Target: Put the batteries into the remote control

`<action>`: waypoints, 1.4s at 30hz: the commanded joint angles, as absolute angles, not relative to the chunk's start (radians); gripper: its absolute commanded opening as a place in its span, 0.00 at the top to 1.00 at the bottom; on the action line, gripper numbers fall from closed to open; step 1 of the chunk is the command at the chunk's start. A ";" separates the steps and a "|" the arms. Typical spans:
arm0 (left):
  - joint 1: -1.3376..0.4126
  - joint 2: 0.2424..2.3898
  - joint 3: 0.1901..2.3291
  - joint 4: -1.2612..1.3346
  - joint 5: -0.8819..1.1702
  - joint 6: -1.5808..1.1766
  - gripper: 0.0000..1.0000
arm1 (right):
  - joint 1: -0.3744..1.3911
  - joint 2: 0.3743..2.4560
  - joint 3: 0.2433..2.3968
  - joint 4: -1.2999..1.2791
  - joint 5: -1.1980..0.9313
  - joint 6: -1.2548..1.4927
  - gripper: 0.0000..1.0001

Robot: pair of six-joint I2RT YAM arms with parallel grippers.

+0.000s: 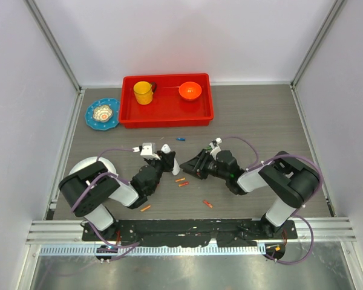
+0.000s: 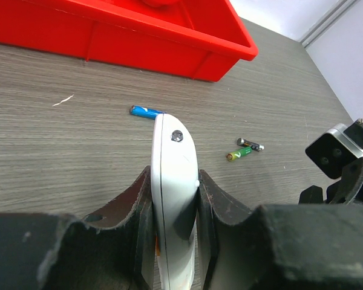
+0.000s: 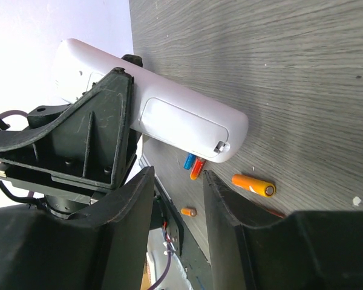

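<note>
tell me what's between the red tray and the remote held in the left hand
One blue battery, just past the tip of the remote control; the left wrist view shows it best.

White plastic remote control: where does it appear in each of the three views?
Top external: the slim white plastic remote control mid-table, between the arms.
Left wrist: remote control bottom centre, edge-on.
Right wrist: remote control upper left, slanting.
Shared landmark: the black left fingers clamping it.

**Smooth Plastic on a Matt Woodgrain Surface**

The slim white plastic remote control (image 2: pixel 172 175) has a smooth, faintly glossy shell. The grey woodgrain surface (image 2: pixel 60 157) looks matt and streaked. The red rectangular plastic tray (image 2: pixel 139 42) shines. The left pincer (image 2: pixel 174 199) has black fingers (image 2: pixel 132 208), matt and scuffed.
</note>
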State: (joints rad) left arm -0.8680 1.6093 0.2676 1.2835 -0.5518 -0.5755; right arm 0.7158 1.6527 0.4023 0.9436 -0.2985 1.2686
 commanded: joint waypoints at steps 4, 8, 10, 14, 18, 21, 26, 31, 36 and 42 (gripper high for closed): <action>-0.864 1.615 0.278 1.548 -0.571 -0.581 1.00 | 0.712 1.667 0.408 0.989 -0.301 1.273 0.57; -0.865 1.624 0.279 1.548 -0.568 -0.583 1.00 | 0.713 1.695 0.410 1.008 -0.310 1.288 0.56; -0.865 1.629 0.279 1.548 -0.569 -0.586 1.00 | 0.715 1.712 0.410 1.020 -0.313 1.299 0.56; -0.865 1.637 0.278 1.548 -0.569 -0.591 1.00 | 0.716 1.730 0.408 1.040 -0.314 1.310 0.55; -0.865 1.635 0.278 1.548 -0.568 -0.594 1.00 | 0.716 1.736 0.417 1.045 -0.316 1.312 0.54; -0.864 1.634 0.276 1.548 -0.566 -0.597 1.00 | 0.721 1.744 0.428 1.045 -0.316 1.313 0.54; -0.864 1.632 0.272 1.548 -0.568 -0.600 1.00 | 0.726 1.770 0.443 1.052 -0.316 1.322 0.54; -0.865 1.632 0.270 1.548 -0.565 -0.603 1.00 | 0.729 1.792 0.451 1.068 -0.318 1.335 0.54; -0.865 1.635 0.270 1.548 -0.563 -0.607 1.00 | 0.732 1.805 0.460 1.074 -0.314 1.338 0.54; -0.865 1.637 0.270 1.548 -0.557 -0.615 1.00 | 0.732 1.827 0.459 1.115 -0.316 1.354 0.55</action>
State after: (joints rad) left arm -0.8684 1.6299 0.2672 1.2858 -0.5480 -0.6029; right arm 0.7254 1.8091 0.4362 1.0393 -0.3138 1.3392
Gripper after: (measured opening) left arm 0.304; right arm 0.457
